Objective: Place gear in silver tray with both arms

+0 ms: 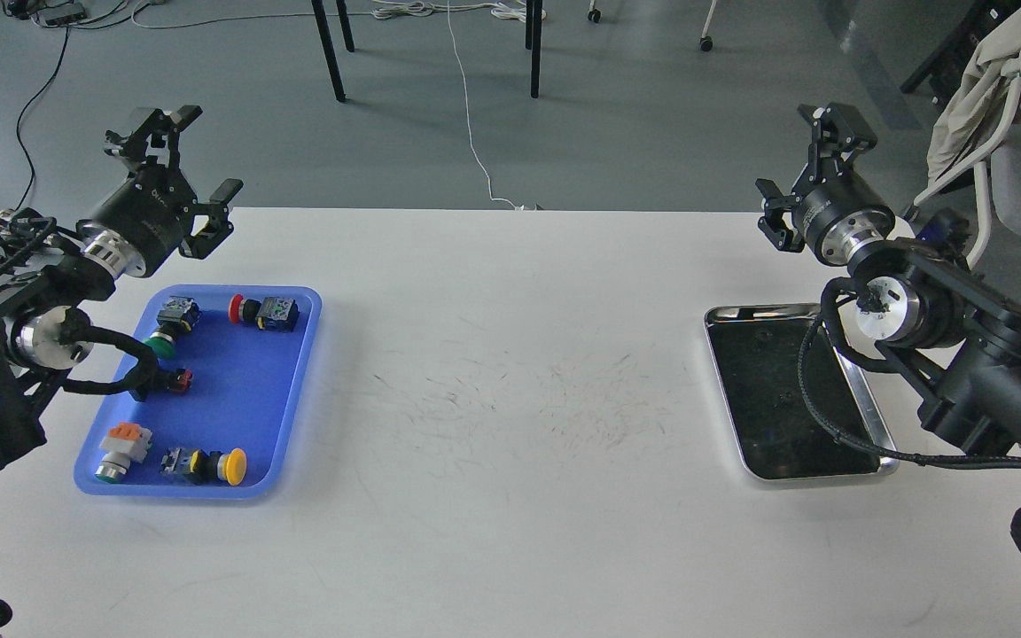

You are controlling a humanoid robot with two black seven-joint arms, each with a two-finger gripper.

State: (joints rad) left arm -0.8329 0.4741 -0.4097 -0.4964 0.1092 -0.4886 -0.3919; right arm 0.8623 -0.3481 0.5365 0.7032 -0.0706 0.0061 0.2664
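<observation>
The silver tray (865,408) lies on the right side of the white table, its dark mirror-like bottom bare. The gear is several push-button switches in a blue plastic tray (293,390) on the left: a red one (262,312), a green one (169,328), a yellow one (209,465), an orange-topped one (119,449). My left gripper (187,164) is open and empty, raised above the table's far edge behind the blue tray. My right gripper (807,164) is open and empty, raised behind the silver tray. My right arm's cable hangs over the silver tray.
The white table (510,399) has scuff marks in its middle. Beyond the far edge is grey floor with table legs (329,49) and a white cable (471,115). A chair with beige cloth (998,89) stands at the far right.
</observation>
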